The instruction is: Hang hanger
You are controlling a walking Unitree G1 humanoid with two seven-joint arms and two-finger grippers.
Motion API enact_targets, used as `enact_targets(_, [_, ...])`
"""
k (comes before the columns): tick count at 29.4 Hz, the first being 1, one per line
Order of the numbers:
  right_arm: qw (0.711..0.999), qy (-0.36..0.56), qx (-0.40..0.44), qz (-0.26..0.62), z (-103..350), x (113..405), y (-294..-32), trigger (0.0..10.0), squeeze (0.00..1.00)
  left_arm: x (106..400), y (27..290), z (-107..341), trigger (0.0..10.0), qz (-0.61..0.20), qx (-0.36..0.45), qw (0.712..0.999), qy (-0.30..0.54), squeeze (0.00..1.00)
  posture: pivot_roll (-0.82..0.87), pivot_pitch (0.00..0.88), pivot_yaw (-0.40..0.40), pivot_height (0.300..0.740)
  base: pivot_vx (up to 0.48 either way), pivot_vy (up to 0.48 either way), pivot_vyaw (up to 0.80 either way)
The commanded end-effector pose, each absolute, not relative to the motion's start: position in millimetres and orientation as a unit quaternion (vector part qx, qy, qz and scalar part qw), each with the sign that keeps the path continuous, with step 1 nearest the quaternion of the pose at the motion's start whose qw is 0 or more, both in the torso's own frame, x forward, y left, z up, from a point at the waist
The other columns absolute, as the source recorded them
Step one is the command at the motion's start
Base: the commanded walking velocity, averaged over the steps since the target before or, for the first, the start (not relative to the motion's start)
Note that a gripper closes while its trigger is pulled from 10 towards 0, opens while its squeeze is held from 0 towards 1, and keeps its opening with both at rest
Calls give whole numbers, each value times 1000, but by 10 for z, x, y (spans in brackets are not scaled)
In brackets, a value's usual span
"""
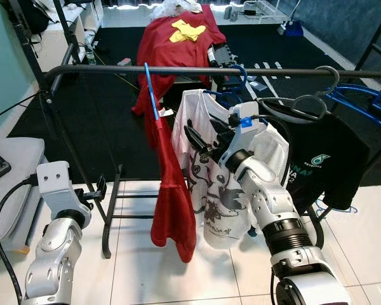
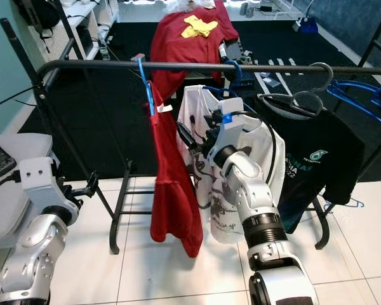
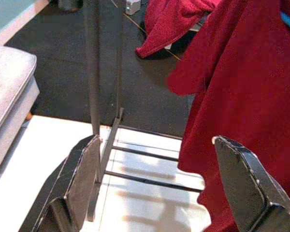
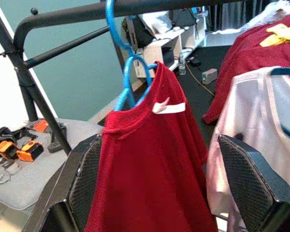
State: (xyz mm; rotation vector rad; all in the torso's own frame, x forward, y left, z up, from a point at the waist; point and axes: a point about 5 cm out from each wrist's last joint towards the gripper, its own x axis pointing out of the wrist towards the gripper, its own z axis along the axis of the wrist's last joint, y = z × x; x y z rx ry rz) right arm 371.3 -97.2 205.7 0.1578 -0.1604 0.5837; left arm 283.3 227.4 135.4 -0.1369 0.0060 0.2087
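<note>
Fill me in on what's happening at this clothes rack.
The red shirt already hangs from the rack's bar on a blue hanger, beside a white shirt and a black shirt. The right tool is open, raised next to the red shirt. The left tool is open, low by the rack's leg.

Silver jointed arms, black ribbed wrist collars, black fingers (image 3: 79, 181) (textured pads).

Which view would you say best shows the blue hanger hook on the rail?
The right wrist view: the hook loops over the rail close up. Both eye views show it smaller; the left wrist view shows the red shirt but not the hook.
</note>
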Motion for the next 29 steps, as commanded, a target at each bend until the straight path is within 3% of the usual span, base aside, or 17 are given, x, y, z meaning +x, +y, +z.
enact_targets(1, [951,-79,75,291,2053,3718,-934,10000,0,2820,2277,1280,10000,105,-73,992,18,0,-49,118,-20,740,0,0,0])
enact_targets(6, [949,-73,77,296,2032,3715,-917,10000,0,2817,2276,1279,10000,103,-76,992,18,0,-47,121,-19,740,0,0,0])
enact_targets(8, [956,-35,37,290,1919,3740,-920,10000,0,2814,2277,1278,10000,102,-76,992,19,0,-46,124,-17,740,0,0,0])
enact_targets(9, [964,23,-23,263,1733,3789,-996,10000,0,2809,2274,1274,10000,100,-75,992,21,0,-45,127,-16,740,0,0,0])
enact_targets(11, [967,38,-38,249,1692,3810,-1041,10000,0,2807,2271,1273,10000,99,-74,992,21,0,-45,126,-15,740,0,0,0])
enact_targets(22, [969,31,-27,242,1727,3842,-1093,10000,0,2799,2255,1277,10000,95,-69,993,22,0,-45,131,-14,740,0,0,0])
enact_targets(23, [970,25,-23,243,1742,3851,-1093,4902,0,2800,2253,1277,10000,95,-69,993,22,0,-43,132,-15,740,0,0,0])
enact_targets(26, [970,18,-18,243,1759,3863,-1091,4902,0,2802,2252,1277,10000,95,-69,993,22,0,-43,132,-15,740,0,0,0])
enact_targets(27, [969,17,-17,245,1762,3870,-1086,7137,0,2802,2251,1278,10000,95,-69,993,22,0,-43,132,-15,740,0,0,0])
enact_targets(29, [965,21,-16,260,1747,3868,-1063,7020,0,2802,2251,1280,10000,95,-69,993,22,0,-42,133,-15,740,0,0,0])
